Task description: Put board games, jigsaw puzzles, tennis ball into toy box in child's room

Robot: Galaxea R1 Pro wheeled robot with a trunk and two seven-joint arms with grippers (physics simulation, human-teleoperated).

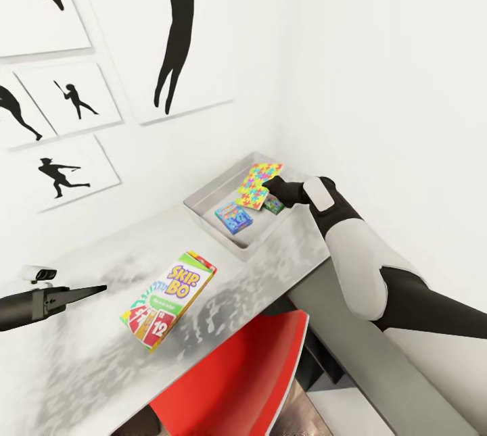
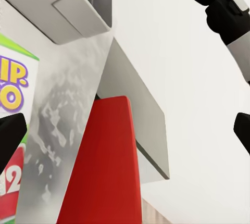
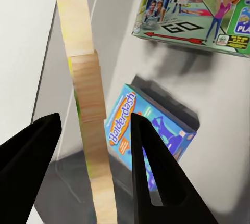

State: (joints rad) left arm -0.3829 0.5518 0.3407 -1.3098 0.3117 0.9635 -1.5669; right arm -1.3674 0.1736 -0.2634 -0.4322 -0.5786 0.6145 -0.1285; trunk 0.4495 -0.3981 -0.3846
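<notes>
The multicoloured jigsaw puzzle (image 1: 259,185) is pinched on edge by the right gripper (image 1: 272,186) over the toy box (image 1: 203,209), so it should be tipped flat beside the blue game (image 1: 234,217) before release; left gripper (image 1: 86,291) idles, jaws apart, near Skip-Bo (image 1: 169,299).

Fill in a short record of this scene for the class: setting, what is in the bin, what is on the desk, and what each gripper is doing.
setting: desk in a white corner, red chair beneath
bin: holds blue game box and Monopoly box
desk top: Skip-Bo box, outside the bin
right gripper: over the bin, jaws either side of the colourful puzzle, seen edge-on
left gripper: open, empty, beside the Skip-Bo box
</notes>
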